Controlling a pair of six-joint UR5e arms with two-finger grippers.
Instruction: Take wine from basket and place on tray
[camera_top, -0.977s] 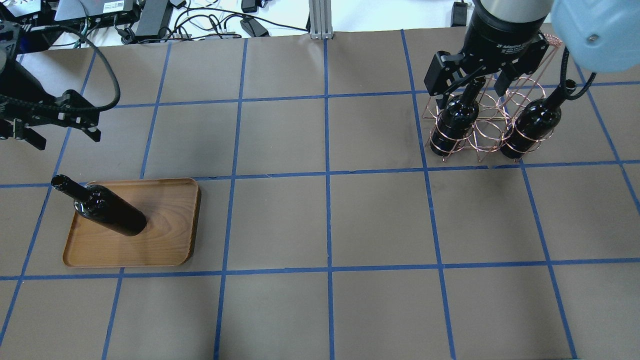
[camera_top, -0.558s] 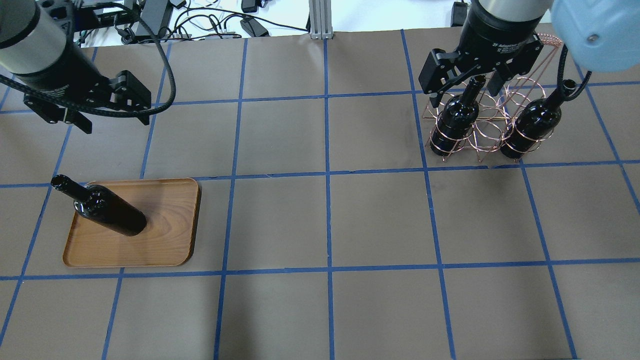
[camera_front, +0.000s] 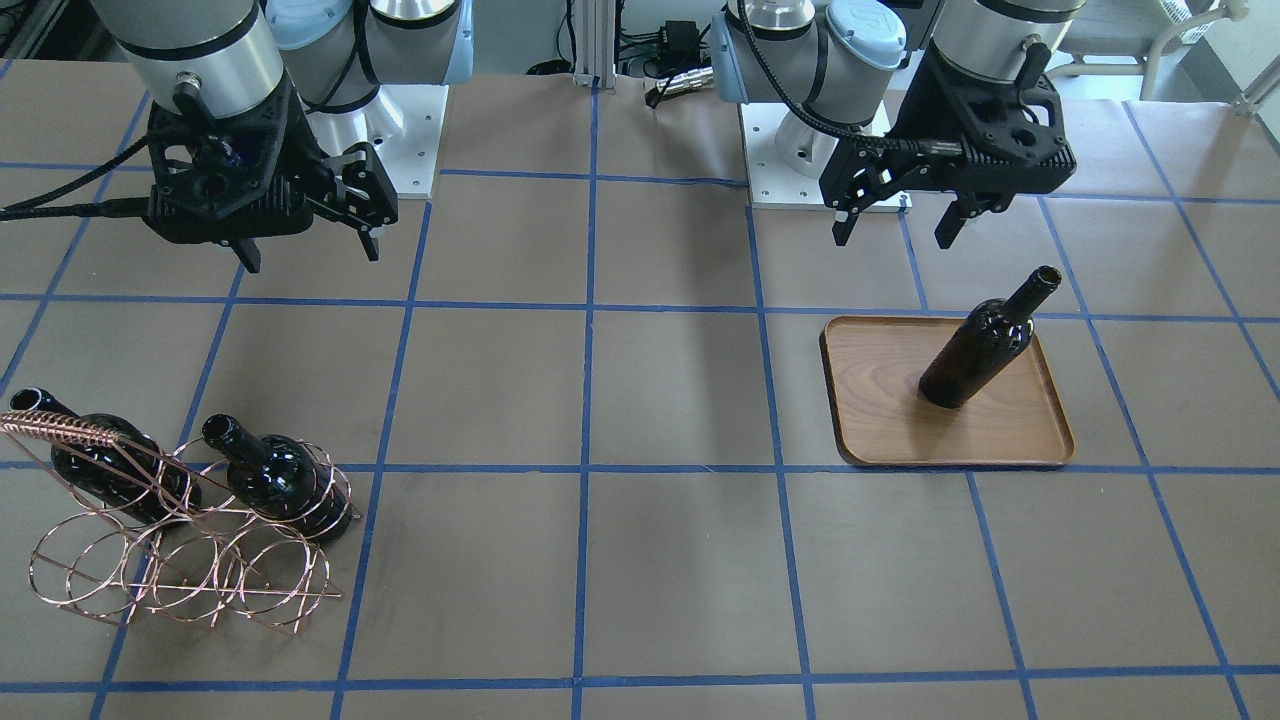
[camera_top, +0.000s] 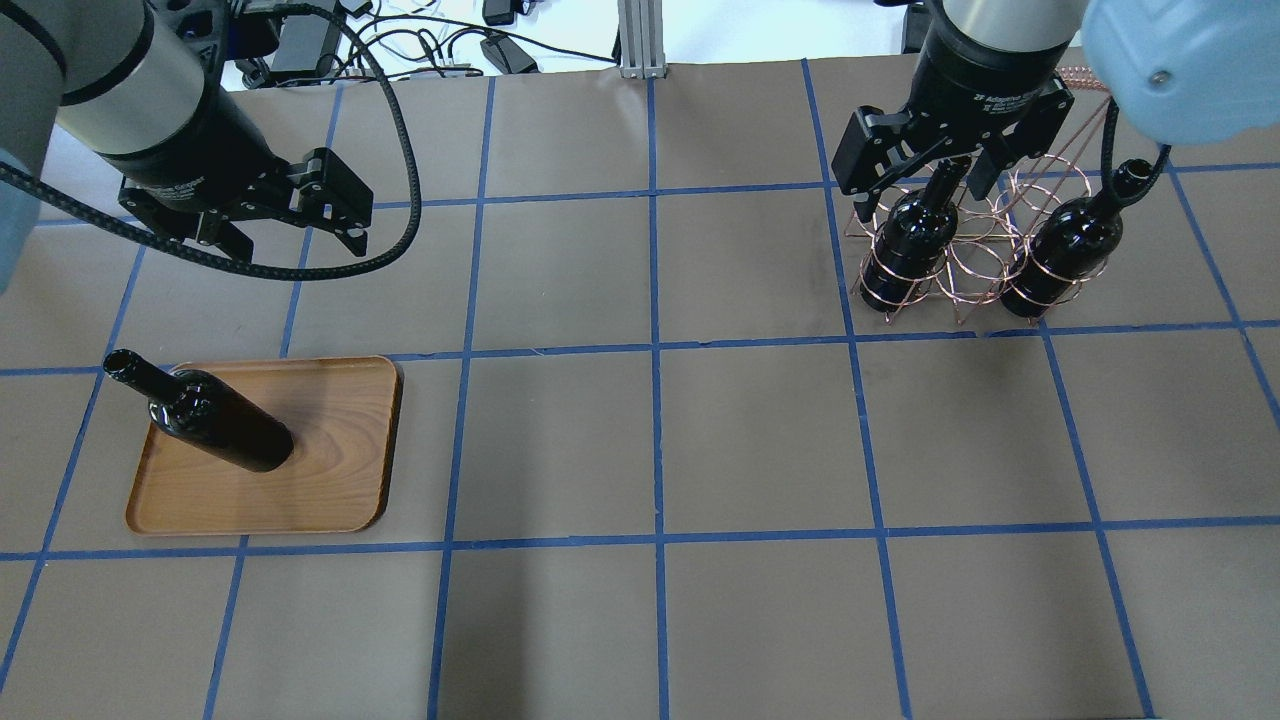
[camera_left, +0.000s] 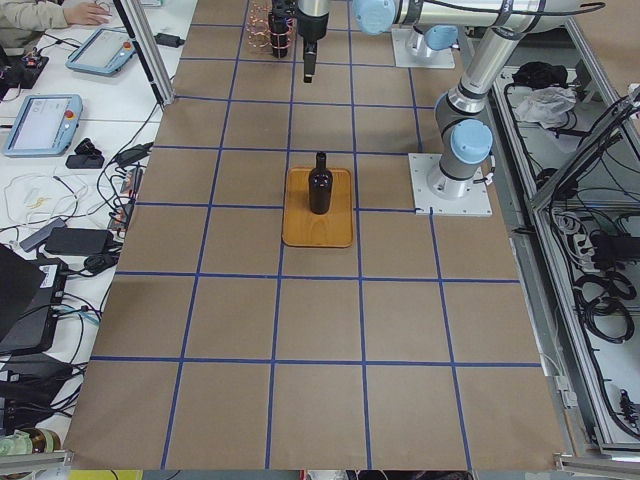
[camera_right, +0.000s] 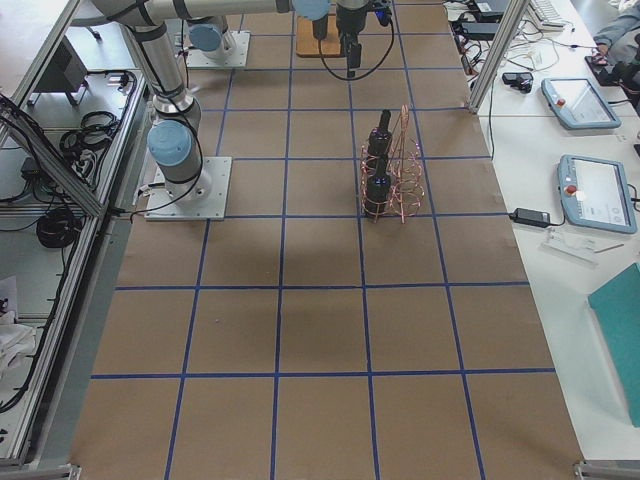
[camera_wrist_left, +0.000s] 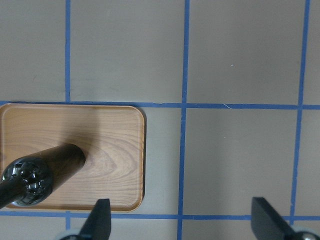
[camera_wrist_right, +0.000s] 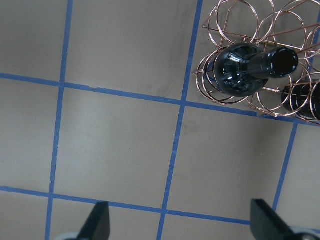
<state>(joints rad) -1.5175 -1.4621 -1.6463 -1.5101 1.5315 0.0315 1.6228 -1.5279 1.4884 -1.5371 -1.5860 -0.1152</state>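
Observation:
One wine bottle (camera_top: 215, 420) stands upright on the wooden tray (camera_top: 330, 450), also seen in the front view (camera_front: 985, 345). Two more wine bottles (camera_top: 915, 235) (camera_top: 1070, 240) stand in the copper wire basket (camera_top: 975, 265) at the back right. My left gripper (camera_top: 290, 240) is open and empty, high above the table behind and to the right of the tray. My right gripper (camera_top: 925, 195) is open and empty, high over the table in front and to the left of the basket's left bottle (camera_wrist_right: 245, 70), apart from it. The left wrist view shows the tray (camera_wrist_left: 115, 130) and its bottle (camera_wrist_left: 40, 175) below.
Brown paper with blue tape lines covers the table (camera_top: 650, 450). Cables and power bricks (camera_top: 400, 40) lie beyond the back edge. The basket's coiled handle (camera_front: 70, 432) rises above its bottles.
My left arm has swung in from the left edge to the right, over the table behind the tray. My right gripper has hardly moved. Bottles and tray are unmoved.

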